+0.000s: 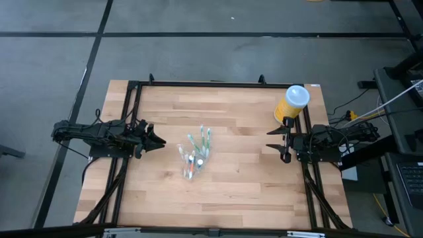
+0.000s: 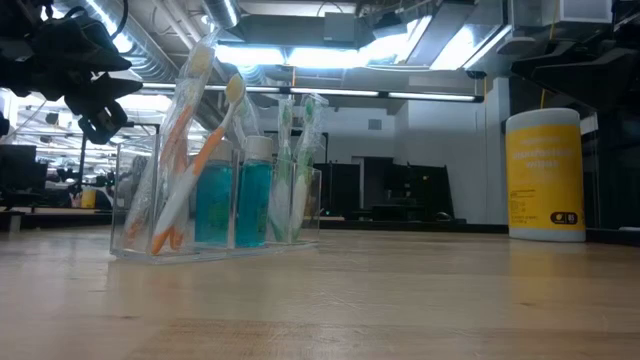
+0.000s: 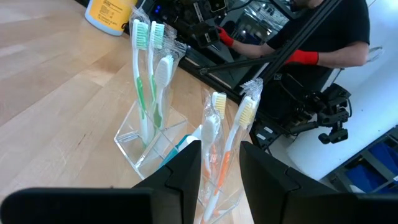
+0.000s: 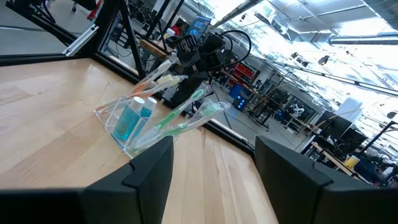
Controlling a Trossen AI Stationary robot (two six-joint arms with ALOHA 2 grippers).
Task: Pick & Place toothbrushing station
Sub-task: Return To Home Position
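A clear acrylic holder (image 1: 193, 157) stands on the table's middle, its base on the wood. It holds three green toothbrushes (image 3: 146, 81) at its far end, three orange ones (image 3: 221, 143) at its near end, and teal tubes (image 2: 232, 200) between them. My left gripper (image 1: 158, 141) is mostly closed and empty, left of the holder and above the table. In the left wrist view its fingertips (image 3: 221, 163) frame the orange brushes without touching. My right gripper (image 1: 282, 144) is open and empty near the table's right edge.
A yellow canister with a white lid (image 1: 291, 104) stands at the table's far right, just beyond my right gripper. A person with red gloves (image 3: 298, 57) stands beyond the table's right side. Bare wood (image 1: 238, 192) lies near the front edge.
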